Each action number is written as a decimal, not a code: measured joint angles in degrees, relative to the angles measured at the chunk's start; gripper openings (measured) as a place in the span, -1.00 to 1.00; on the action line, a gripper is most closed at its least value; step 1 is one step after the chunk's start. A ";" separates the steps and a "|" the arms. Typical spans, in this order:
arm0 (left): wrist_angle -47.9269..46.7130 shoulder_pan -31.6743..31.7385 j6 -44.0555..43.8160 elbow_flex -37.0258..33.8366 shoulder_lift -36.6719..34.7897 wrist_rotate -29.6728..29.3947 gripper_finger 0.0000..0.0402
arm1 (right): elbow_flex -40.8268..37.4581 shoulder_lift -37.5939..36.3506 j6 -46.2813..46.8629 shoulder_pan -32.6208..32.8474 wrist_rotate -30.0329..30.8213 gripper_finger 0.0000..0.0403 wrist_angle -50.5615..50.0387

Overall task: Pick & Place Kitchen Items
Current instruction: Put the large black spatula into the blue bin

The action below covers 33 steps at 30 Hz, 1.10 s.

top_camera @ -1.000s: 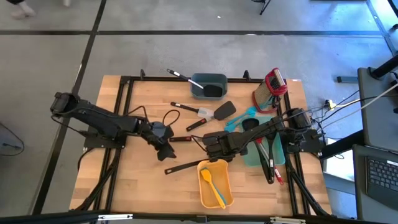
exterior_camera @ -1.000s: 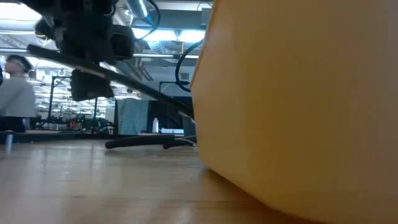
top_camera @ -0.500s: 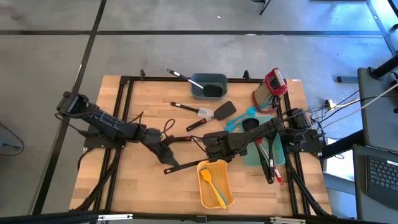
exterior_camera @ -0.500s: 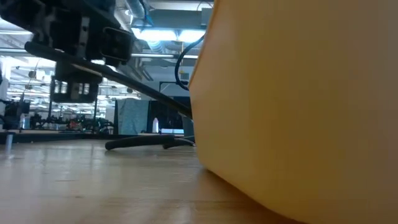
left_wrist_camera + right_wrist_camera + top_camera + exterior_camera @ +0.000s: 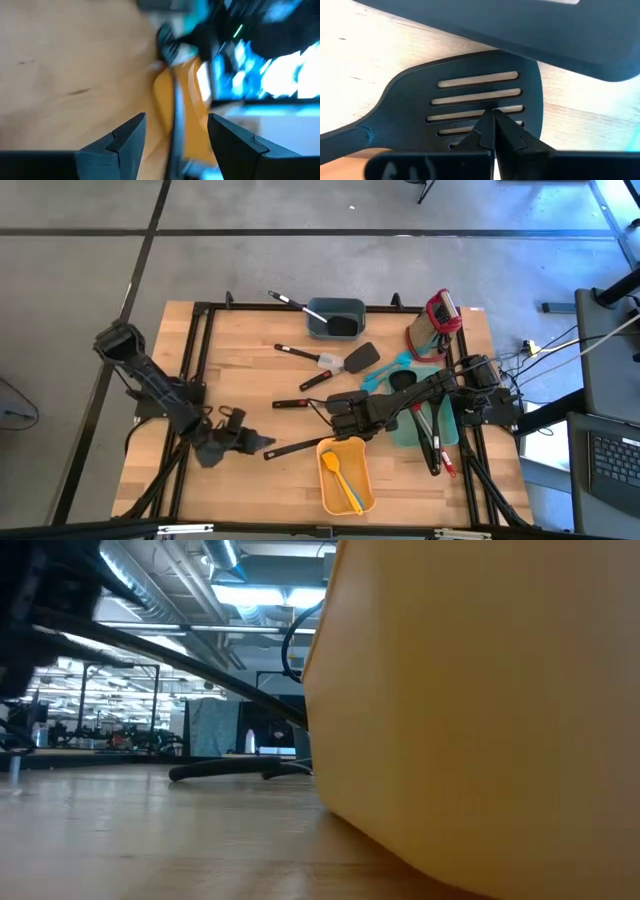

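Swinging away from the middle, the left claw (image 5: 262, 442) now sits near the surface's (image 5: 240, 390) front left, fingers apart, empty. Kitchen items (image 5: 330, 362) lie scattered (some in trays). Right claw (image 5: 335, 408), closed, hovers over a black slotted turner (image 5: 470, 107).

Straight down on the wooden desk (image 5: 250, 350): left pincer (image 5: 262, 442) low near the front-left, right beside the handle end of a long black utensil (image 5: 290, 447) that runs to the yellow bin (image 5: 346, 476). Inside that bin, a yellow spatula (image 5: 334, 468). Right pincer (image 5: 333, 406) sits mid-desk just behind the bin. A grey bin (image 5: 336, 319) stands at the back edge, teal utensils (image 5: 385, 372) to the right.
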 joint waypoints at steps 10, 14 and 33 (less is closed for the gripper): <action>5.68 -10.32 -17.00 0.11 5.51 -24.01 0.01 | -0.04 0.00 -2.93 0.00 -0.11 -1.00 -0.05; 8.58 -11.28 -19.29 0.48 10.90 -23.45 -0.01 | -0.04 0.00 -3.54 0.00 0.47 -1.00 -0.18; 17.90 -10.96 -20.14 6.64 23.34 -22.05 -0.04 | -0.06 0.00 -4.15 0.11 1.92 -1.00 0.13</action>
